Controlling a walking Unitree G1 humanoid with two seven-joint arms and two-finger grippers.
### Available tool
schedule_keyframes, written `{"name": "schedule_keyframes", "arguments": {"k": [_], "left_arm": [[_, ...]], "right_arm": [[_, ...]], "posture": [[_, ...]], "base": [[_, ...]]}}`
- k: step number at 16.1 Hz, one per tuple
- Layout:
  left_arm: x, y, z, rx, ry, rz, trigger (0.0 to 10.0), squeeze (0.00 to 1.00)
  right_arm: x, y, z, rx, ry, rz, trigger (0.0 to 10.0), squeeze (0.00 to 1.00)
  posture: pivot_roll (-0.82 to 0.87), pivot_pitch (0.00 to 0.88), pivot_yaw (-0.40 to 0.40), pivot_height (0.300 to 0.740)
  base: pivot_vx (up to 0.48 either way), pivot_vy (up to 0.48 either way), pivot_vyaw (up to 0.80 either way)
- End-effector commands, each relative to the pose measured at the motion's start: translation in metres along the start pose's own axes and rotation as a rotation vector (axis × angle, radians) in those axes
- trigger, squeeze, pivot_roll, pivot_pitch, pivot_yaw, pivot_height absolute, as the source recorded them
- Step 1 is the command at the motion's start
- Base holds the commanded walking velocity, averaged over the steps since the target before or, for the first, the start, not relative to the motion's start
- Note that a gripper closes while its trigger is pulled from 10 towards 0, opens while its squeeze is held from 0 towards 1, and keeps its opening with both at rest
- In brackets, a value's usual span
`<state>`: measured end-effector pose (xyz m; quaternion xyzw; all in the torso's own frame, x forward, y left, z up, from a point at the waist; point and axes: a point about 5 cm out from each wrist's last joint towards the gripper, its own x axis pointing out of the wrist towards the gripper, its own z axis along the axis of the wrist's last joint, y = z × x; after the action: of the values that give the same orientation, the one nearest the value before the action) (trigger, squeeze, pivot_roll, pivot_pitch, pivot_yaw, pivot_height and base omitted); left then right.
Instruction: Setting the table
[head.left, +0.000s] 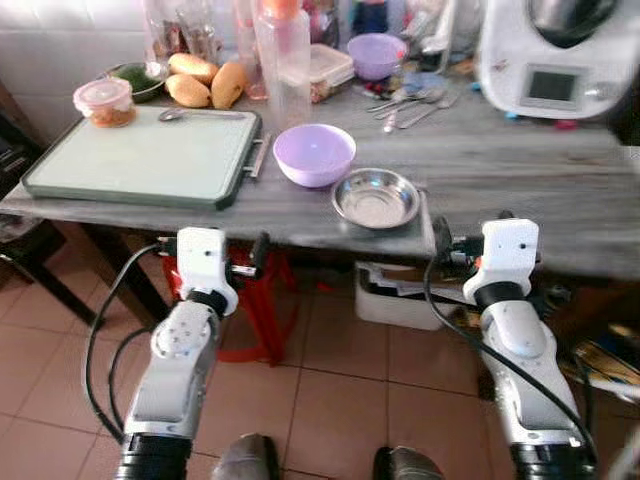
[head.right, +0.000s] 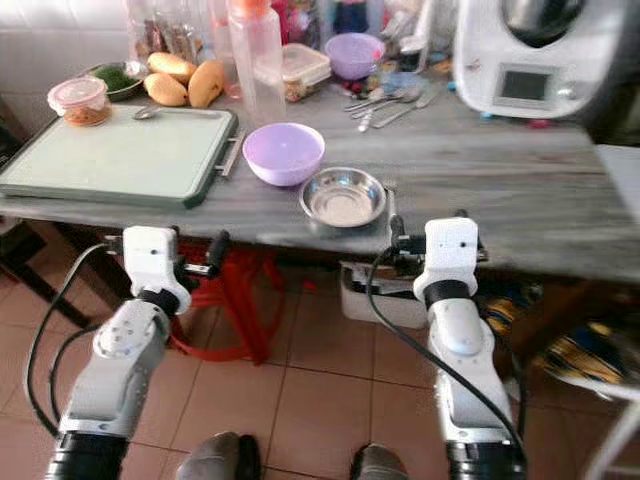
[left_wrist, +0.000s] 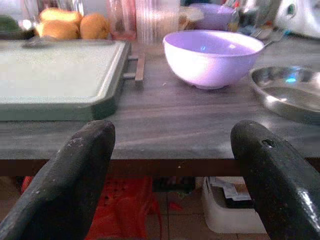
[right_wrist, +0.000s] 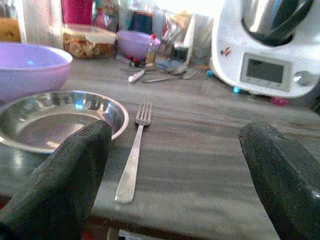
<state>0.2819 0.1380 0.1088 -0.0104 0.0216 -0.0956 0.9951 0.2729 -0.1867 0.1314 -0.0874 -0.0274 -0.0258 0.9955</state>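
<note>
On the grey table (head.left: 520, 190), a purple bowl (head.left: 314, 153) stands near the front edge. Just right of it sits a shallow steel plate (head.left: 376, 197), and a fork (right_wrist: 132, 155) lies along the plate's right side. More cutlery (head.left: 410, 103) is piled further back, near a second purple bowl (head.left: 376, 55). My left gripper (left_wrist: 172, 165) is open and empty, held at the table's front edge and facing the bowl. My right gripper (right_wrist: 175, 165) is also open and empty at the edge, facing the fork and plate. Both grippers are short of the tabletop.
A green cutting board (head.left: 140, 160) covers the table's left part, with a lidded tub (head.left: 104, 101), mangoes (head.left: 205, 82) and a bottle (head.left: 283, 50) behind it. A white kitchen machine (head.left: 555, 60) stands at the back right. A red stool (head.left: 265, 300) and a white box (head.left: 400, 295) are under the table.
</note>
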Motion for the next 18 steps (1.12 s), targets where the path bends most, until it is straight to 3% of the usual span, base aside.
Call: {"name": "schedule_keyframes", "arguments": {"k": [1, 5, 6, 9, 11, 14, 18], "left_arm": [[-0.001, 0.002, -0.002, 0.008, 0.005, 0.002, 10.0, 0.0], [0.0, 0.002, -0.002, 0.013, 0.006, -0.001, 10.0, 0.0], [0.0, 0.002, -0.002, 0.014, 0.004, -0.001, 10.0, 0.0], [-0.001, 0.003, -0.003, 0.016, 0.007, 0.0, 10.0, 0.0], [-0.003, 0.003, -0.004, 0.018, 0.009, 0.002, 10.0, 0.0], [-0.003, 0.009, -0.003, 0.017, -0.008, 0.038, 10.0, 0.0], [-0.006, 0.009, -0.004, 0.025, -0.014, 0.014, 10.0, 0.0]], "right_arm": [[0.002, -0.001, 0.001, -0.003, -0.005, -0.011, 10.0, 0.0], [0.004, -0.001, -0.003, -0.036, 0.007, -0.055, 10.0, 0.0], [0.004, -0.001, -0.003, -0.001, 0.0, -0.041, 10.0, 0.0], [0.002, -0.008, -0.002, -0.034, -0.035, -0.126, 10.0, 0.0], [-0.006, -0.004, -0.003, 0.043, -0.042, -0.083, 10.0, 0.0], [-0.021, 0.002, -0.015, 0.022, -0.02, -0.079, 10.0, 0.0], [-0.021, -0.003, -0.019, 0.05, 0.013, -0.068, 10.0, 0.0]], "posture": [[-0.02, 0.0, 0.054, 0.74], [-0.02, 0.0, 0.053, 0.74], [-0.02, 0.0, 0.053, 0.74], [-0.02, 0.0, 0.054, 0.74], [-0.02, 0.0, 0.047, 0.74], [-0.01, 0.0, 0.033, 0.74], [-0.02, 0.0, 0.039, 0.74]], "base": [[0.0, 0.0, 0.0], [0.0, 0.0, 0.0], [0.0, 0.0, 0.0], [0.0, 0.0, 0.0], [0.0, 0.0, 0.0], [0.0, 0.0, 0.0], [0.0, 0.0, -0.16]]}}
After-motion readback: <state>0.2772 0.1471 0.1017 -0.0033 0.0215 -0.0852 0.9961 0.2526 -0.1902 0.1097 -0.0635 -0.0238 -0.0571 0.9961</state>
